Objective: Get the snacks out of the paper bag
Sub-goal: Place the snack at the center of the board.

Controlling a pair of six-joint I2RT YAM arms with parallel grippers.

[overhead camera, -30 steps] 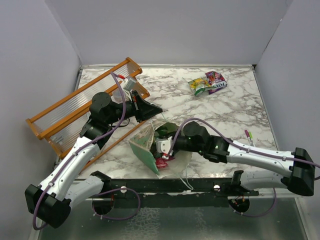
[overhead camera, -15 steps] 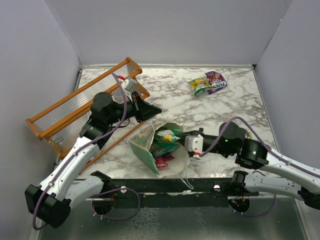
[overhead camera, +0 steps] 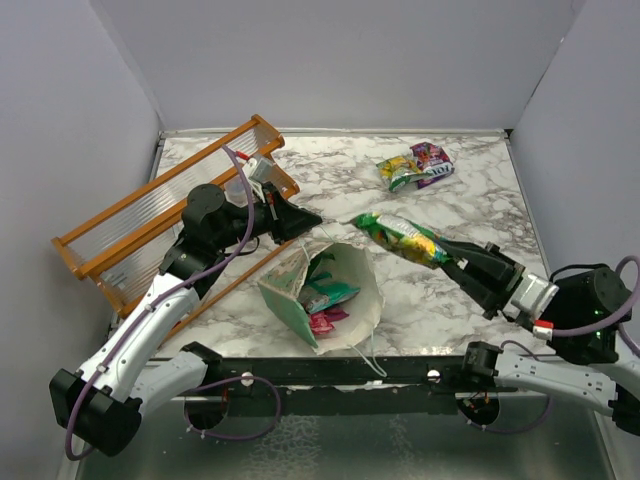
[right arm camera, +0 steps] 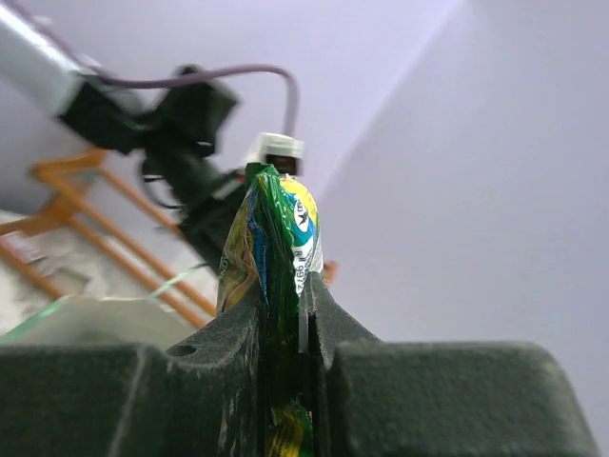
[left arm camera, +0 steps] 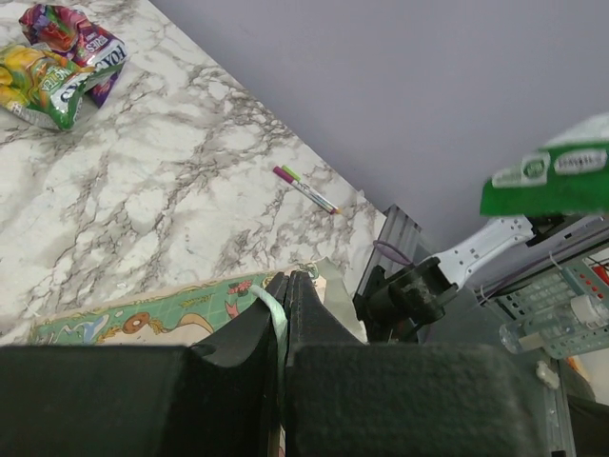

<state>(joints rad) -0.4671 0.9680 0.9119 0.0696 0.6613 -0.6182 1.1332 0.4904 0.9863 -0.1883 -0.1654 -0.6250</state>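
The mint-green paper bag [overhead camera: 290, 298] lies tipped on the marble with its cream mouth [overhead camera: 360, 285] facing right. My left gripper [overhead camera: 310, 218] is shut on one of the bag's string handles. Inside the bag lie a teal packet [overhead camera: 330, 293] and a pink-red one [overhead camera: 322, 322]. My right gripper [overhead camera: 450, 258] is shut on a green-and-yellow snack packet [overhead camera: 400, 236], held in the air to the right of the bag's mouth; the packet [right arm camera: 276, 248] sticks up between the fingers. Two more snacks [overhead camera: 414, 165] lie at the far side of the table, also visible as packets [left arm camera: 57, 62].
An orange wooden rack [overhead camera: 160, 215] stands along the left side, close behind my left arm. A pink-capped pen [overhead camera: 497, 270] lies near the right edge, seen again as the pen [left arm camera: 304, 188]. A white string handle trails from the bag toward the near edge.
My right gripper pulled back out of the bag's mouth to the right and now holds a green-and-yellow packet in the air. The left gripper stayed on the string handle.
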